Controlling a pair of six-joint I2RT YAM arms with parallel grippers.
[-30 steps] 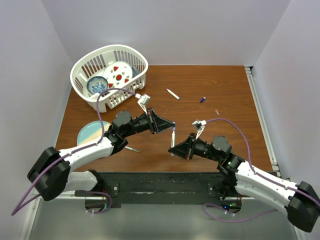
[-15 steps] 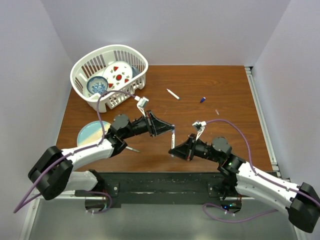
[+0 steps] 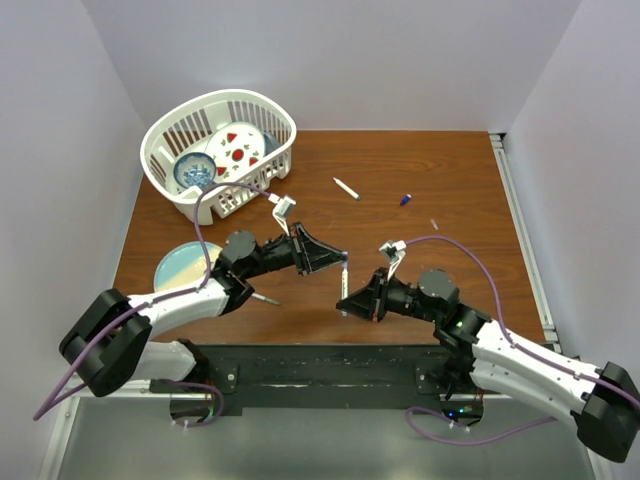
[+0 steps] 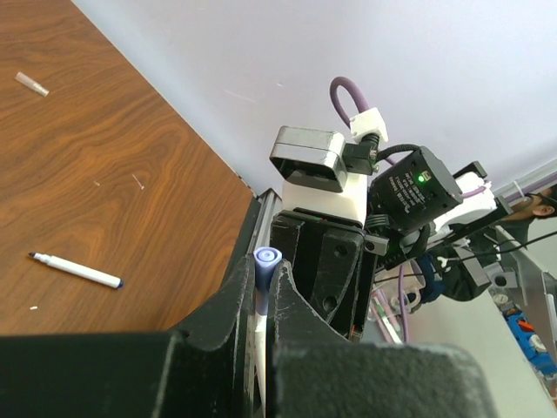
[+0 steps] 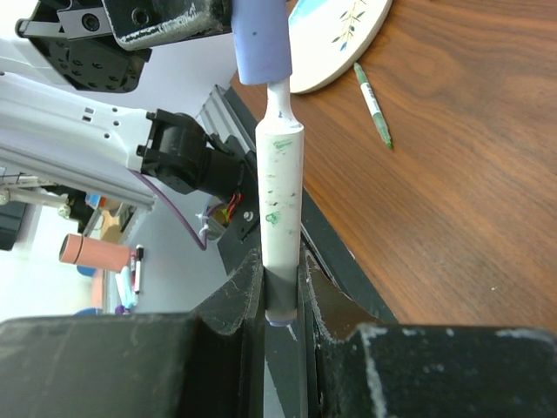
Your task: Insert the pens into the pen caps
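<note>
My left gripper (image 3: pixel 343 257) is shut on a purple pen cap (image 4: pixel 266 259). My right gripper (image 3: pixel 345 300) is shut on the rear end of a white pen (image 5: pixel 280 192) with green smudges. The two grippers face each other above the table's front middle, and the pen spans the gap between them. In the right wrist view the cap (image 5: pixel 261 39) sits over the pen's tip, with the narrow white neck still showing below it. Another uncapped white pen (image 3: pixel 346 188) and a small blue cap (image 3: pixel 405 199) lie on the table further back. A green pen (image 3: pixel 265 297) lies under my left arm.
A white basket (image 3: pixel 218 150) with dishes stands at the back left. A pale plate (image 3: pixel 180 265) lies at the front left beside the left arm. A tiny pale cap (image 3: pixel 434 224) lies right of centre. A metal rail (image 3: pixel 520 230) runs along the table's right edge.
The left arm has shifted slightly. Pen and cap stay gripped between the two grippers.
</note>
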